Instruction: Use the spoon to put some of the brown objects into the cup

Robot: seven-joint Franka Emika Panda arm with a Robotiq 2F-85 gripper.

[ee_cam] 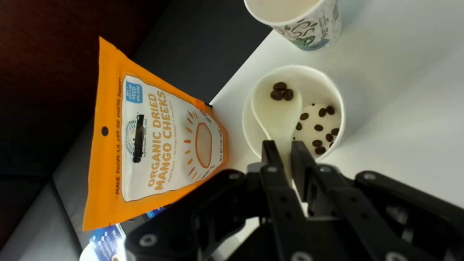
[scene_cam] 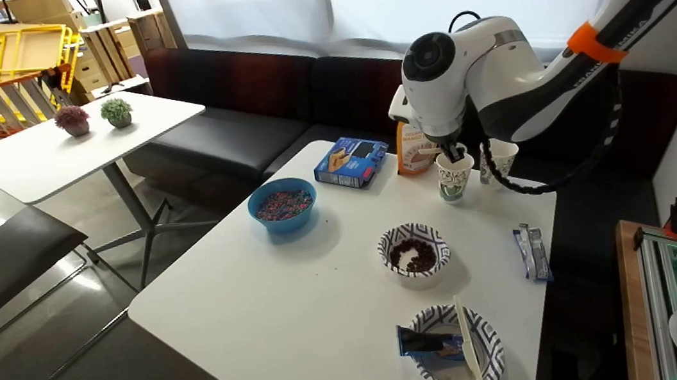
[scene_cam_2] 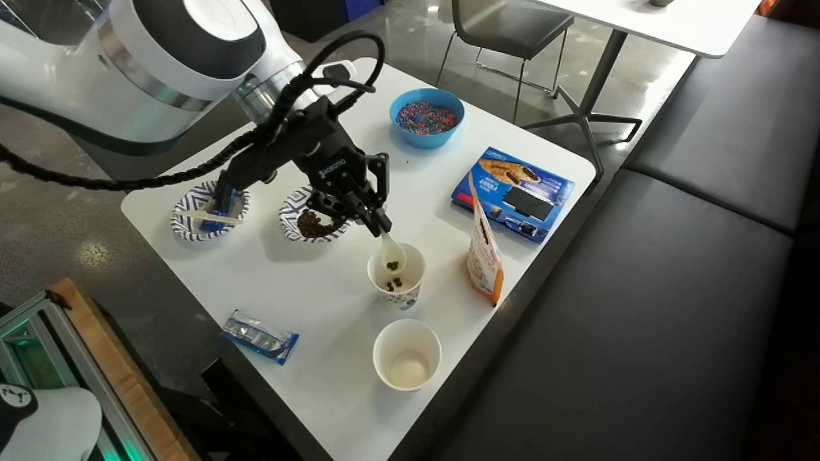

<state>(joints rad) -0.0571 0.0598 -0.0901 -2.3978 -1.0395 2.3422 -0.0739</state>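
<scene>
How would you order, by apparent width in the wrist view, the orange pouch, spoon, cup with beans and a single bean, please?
1. Pouch
2. Cup
3. Spoon, at its widest
4. Bean

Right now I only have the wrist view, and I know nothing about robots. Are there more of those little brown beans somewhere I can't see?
Observer: Yes, both exterior views show more brown beans in a bowl with a patterned rim.
Operator: If I dropped this spoon, is there anything similar about?
Observer: Possibly: a long pale utensil lies over another patterned bowl.
Operator: And anything colourful out of my sight?
Observer: Yes, a blue bowl holds small multicoloured bits.
</scene>
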